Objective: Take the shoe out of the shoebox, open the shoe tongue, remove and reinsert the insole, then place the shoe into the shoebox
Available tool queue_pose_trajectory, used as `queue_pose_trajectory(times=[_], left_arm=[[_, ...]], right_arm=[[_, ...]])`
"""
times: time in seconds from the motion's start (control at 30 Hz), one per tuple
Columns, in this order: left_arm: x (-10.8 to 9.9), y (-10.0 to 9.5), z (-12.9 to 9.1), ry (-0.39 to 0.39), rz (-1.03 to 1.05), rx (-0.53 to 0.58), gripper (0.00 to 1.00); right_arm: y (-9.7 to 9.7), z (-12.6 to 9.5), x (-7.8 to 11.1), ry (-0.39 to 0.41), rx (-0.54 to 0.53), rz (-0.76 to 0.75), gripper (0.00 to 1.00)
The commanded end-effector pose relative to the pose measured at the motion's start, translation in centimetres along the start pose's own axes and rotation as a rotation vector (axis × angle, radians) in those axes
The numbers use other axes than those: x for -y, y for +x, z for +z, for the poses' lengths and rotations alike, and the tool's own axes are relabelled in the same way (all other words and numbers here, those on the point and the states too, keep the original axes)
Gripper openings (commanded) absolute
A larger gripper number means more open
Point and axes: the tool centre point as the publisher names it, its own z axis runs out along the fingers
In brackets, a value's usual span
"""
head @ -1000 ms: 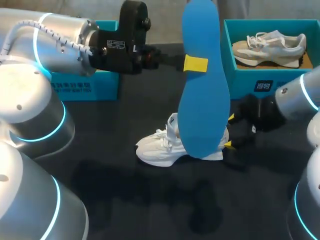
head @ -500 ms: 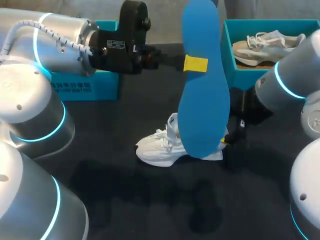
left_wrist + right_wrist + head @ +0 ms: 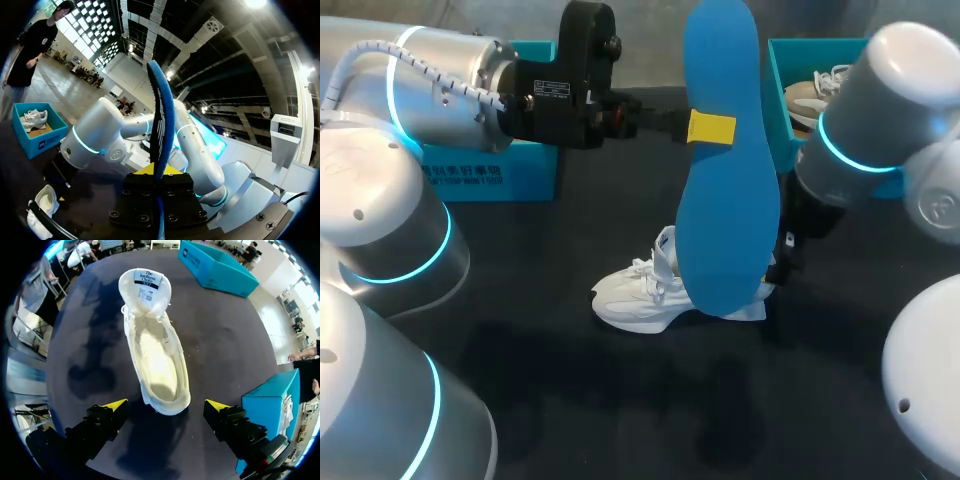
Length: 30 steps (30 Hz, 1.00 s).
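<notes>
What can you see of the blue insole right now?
The bright blue foot-shaped insole looks like thin, flat foam, plain on the face shown. It stands upright in the air, narrow heel end up, wide forefoot end down. The left claw is shut on its upper part. In the head view it covers the middle of the white sneaker; contact with it cannot be told.

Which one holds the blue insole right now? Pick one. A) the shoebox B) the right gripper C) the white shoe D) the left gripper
D: the left gripper is shut on the blue insole, holding it up out of the white shoe; the right gripper is open at the shoe's heel.
</notes>
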Motion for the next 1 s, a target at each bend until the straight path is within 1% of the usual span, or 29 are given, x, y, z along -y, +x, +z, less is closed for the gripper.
queue_pose_trajectory(times=[0.03,0.23,0.3,1.0], left_arm=[[-0.10,-0.05,0.04,0.002,0.001,-0.001,0.00],[-0.10,-0.05,0.04,0.002,0.001,-0.001,0.00],[-0.10,-0.05,0.04,0.002,0.001,-0.001,0.00],[-0.10,-0.05,0.04,0.002,0.001,-0.001,0.00]], right_arm=[[0.32,-0.62,-0.25,0.162,0.007,0.001,1.00],[0.55,-1.00,-0.38,0.164,0.008,-0.005,1.00],[0.59,-1.05,-0.34,0.149,0.018,0.004,1.00],[0.59,-1.05,-0.34,0.149,0.018,0.004,1.00]])
